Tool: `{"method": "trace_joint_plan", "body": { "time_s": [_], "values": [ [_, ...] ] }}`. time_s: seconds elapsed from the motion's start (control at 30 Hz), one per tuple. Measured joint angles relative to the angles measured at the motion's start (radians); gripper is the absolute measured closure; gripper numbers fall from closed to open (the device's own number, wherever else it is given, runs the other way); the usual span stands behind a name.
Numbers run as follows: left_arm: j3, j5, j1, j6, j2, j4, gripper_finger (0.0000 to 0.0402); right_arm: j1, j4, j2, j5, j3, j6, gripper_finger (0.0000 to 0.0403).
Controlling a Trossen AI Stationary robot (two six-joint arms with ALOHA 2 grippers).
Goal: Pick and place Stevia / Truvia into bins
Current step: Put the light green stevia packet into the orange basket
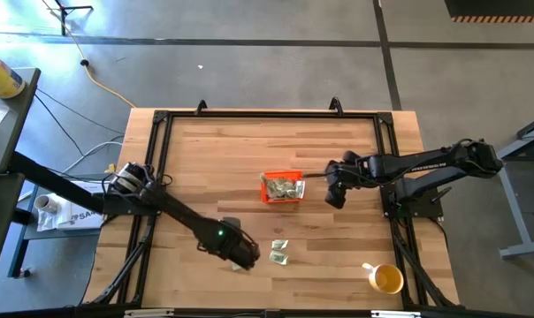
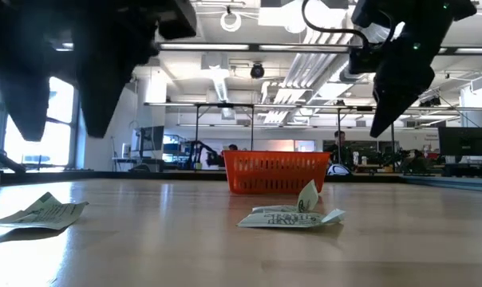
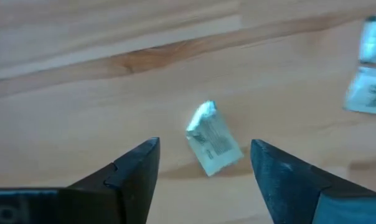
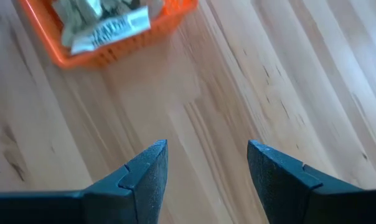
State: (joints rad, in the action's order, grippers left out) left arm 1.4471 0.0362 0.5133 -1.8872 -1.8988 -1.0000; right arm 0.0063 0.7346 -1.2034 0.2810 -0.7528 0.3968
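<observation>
Three packets left on table, rest piled in orange bin (image 1: 282,187). Left gripper (image 3: 203,165) hangs over table, jaws spread wide, nothing held, crumpled packet (image 3: 211,140) lying between them. Best move, I'd say: drop straight down, centre on packet, pinch across raised fold. Packet pale green-white, printed, bent, one end lifted. Two more (image 3: 370,81) off to side. Right gripper (image 4: 206,168) waits beside bin, jaws apart, empty.
</observation>
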Motion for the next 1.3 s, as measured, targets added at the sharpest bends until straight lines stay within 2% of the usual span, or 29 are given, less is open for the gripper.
{"method": "trace_joint_plan", "body": {
  "time_s": [0.27, 0.5, 0.67, 0.8, 1.03, 1.3],
  "values": [
    [-0.103, -0.019, 0.000, -0.026, 0.000, 0.186, 0.0112, 0.000, -0.025, 0.000, 0.000, 0.000, 0.025, 0.0192],
    [-0.166, -0.022, 0.000, -0.023, -0.002, 0.191, 0.0112, 0.000, -0.013, 0.000, 0.002, 0.000, 0.049, 0.0192],
    [-0.179, -0.044, 0.000, 0.045, -0.018, 0.254, 0.0122, 0.000, -0.013, 0.000, 0.008, 0.000, 0.049, 0.0192],
    [-0.174, -0.070, 0.002, 0.085, -0.043, 0.296, 0.0159, 0.000, -0.013, -0.002, 0.032, 0.000, 0.049, 0.0192],
    [-0.176, -0.079, 0.004, 0.131, -0.059, 0.275, 0.0239, 0.000, -0.014, -0.006, 0.052, 0.000, 0.048, 0.0192],
    [-0.175, -0.015, 0.003, 0.201, -0.062, 0.221, 0.0336, 0.000, -0.015, -0.012, 0.100, 0.000, 0.045, 0.0192]
  ]
}}
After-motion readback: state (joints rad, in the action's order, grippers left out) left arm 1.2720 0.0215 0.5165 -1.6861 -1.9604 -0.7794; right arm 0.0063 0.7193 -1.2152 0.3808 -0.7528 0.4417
